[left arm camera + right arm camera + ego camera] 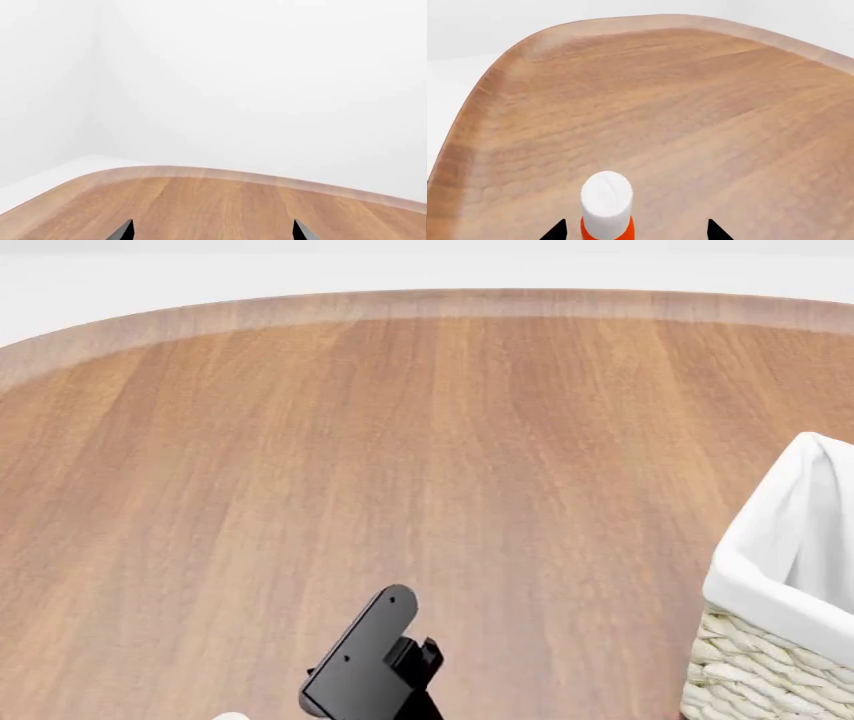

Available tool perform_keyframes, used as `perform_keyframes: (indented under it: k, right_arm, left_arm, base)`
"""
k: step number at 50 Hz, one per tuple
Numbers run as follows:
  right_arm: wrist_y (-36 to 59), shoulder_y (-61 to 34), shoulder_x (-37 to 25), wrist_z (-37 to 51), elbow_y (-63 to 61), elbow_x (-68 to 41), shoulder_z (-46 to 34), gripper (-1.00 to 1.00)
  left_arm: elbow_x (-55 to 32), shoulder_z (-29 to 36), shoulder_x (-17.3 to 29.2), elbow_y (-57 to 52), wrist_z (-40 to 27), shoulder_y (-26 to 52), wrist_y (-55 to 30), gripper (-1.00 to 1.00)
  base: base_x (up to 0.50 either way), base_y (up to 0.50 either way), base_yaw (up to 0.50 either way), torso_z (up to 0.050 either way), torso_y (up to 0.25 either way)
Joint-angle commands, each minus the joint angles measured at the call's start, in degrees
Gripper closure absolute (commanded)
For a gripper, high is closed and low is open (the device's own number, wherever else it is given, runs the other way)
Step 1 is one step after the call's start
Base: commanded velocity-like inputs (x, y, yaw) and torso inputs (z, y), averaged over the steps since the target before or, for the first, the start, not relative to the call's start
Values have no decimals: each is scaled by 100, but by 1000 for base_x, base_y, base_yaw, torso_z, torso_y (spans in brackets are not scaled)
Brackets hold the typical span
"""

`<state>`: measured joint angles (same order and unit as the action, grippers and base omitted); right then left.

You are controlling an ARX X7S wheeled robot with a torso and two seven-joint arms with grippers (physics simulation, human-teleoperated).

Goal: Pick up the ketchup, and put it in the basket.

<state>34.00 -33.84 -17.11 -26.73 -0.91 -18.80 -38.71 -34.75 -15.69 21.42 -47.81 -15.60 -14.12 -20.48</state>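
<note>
The ketchup shows in the right wrist view as a white cap over an orange-red neck, standing upright on the wooden table. My right gripper is open. The bottle stands between its two dark fingertips, nearer one of them, with a gap on each side. My left gripper is open over bare wood with nothing between its tips. The basket, cream wicker with a white liner, sits at the right edge of the head view. The ketchup and my right gripper are partly in the head view.
A black part of my right arm reaches in at the bottom of the head view. The table's rounded far edge runs along the top, with white floor and walls beyond it.
</note>
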Motion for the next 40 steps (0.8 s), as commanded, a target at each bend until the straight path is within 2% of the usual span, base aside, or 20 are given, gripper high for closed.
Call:
perform_keyframes:
  k: [1, 13, 40]
  right_arm:
    - [-20, -196, 200, -77, 186, 25, -149, -100]
    - [-66, -268, 354, -114, 332, 35, -280, -100]
    - [-1055, -392, 831, -364, 2265, 91, -313, -100]
  left_arm:
    - [10, 11, -12, 2, 13, -66, 78, -100]
    - [46, 60, -19, 3, 15, -118, 136, -100]
    - [-2, 32, 0, -88, -4, -277, 252, -100]
  base:
    - [0, 0, 0, 0, 0]
    - [0, 0, 0, 0, 0]
    - [0, 0, 0, 0, 0]
